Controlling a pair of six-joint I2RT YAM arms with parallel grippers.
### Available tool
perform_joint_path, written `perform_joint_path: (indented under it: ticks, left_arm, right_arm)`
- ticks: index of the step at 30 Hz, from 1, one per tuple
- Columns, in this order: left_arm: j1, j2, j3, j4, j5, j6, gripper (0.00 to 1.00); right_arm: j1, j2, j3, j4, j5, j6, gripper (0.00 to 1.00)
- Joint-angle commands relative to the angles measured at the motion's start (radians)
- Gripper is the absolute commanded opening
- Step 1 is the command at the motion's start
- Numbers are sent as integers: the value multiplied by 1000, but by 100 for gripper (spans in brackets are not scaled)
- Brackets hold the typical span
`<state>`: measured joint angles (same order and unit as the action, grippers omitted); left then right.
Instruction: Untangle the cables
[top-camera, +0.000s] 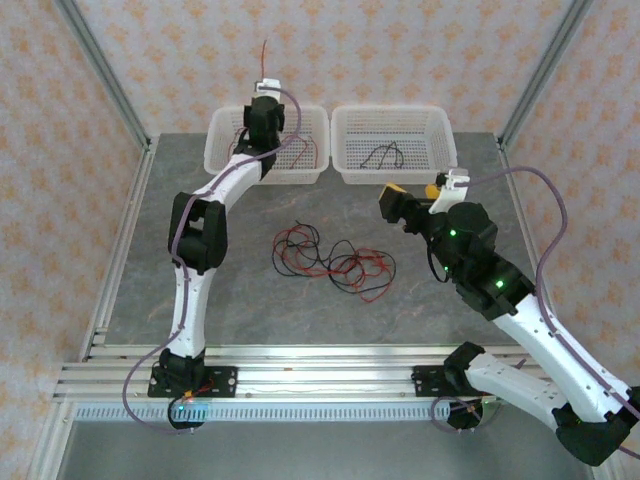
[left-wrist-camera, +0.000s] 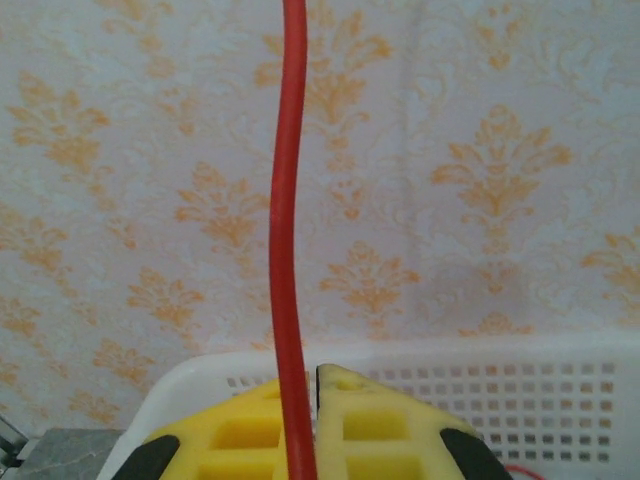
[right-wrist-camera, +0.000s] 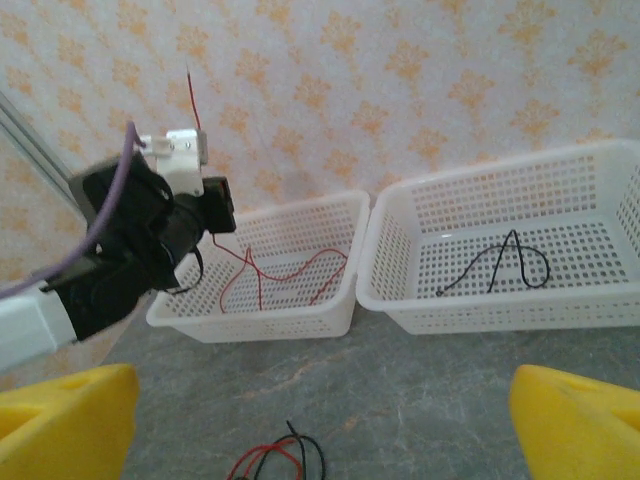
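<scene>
- Top external view: the left end effector (top-camera: 264, 82) is raised over the left basket (top-camera: 222, 150), and a red cable (top-camera: 264, 52) stands up from it. The right end effector (top-camera: 413, 190) hangs just before the right basket (top-camera: 348, 172), where a black cable (top-camera: 385, 155) lies. The tangle of cables (top-camera: 330, 258), red and black, lies in the middle of the grey table (top-camera: 460, 330). It has free room on all sides and is well apart from both arms.
- Left wrist view: the yellow fingers (left-wrist-camera: 380, 430) are closed on the red cable, which rises straight up before the patterned wall (left-wrist-camera: 500, 150).
- Right wrist view: the right end effector is wide open and holds nothing. A red strand (right-wrist-camera: 290, 272) lies in the left basket; I cannot tell if it is the same cable.
</scene>
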<state>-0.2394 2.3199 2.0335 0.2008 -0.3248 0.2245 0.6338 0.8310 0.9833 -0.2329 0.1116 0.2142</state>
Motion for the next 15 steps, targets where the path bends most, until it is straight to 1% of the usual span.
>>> perform_joint_path:
  ticks: [1, 5, 10, 15]
  left_arm:
    - [8, 26, 59, -297, 43, -28, 0]
    - [8, 12, 34, -369, 51, 10, 0]
    - [8, 29, 19, -404, 0, 59, 0]
    - [8, 94, 105, -463, -59, 108, 0]
  right_arm:
    - [-3, -10, 18, -34, -3, 16, 95]
    - [-3, -13, 14, -39, -9, 20, 94]
    - [-3, -18, 8, -46, -4, 20, 94]
    - [-3, -20, 6, -60, 6, 17, 94]
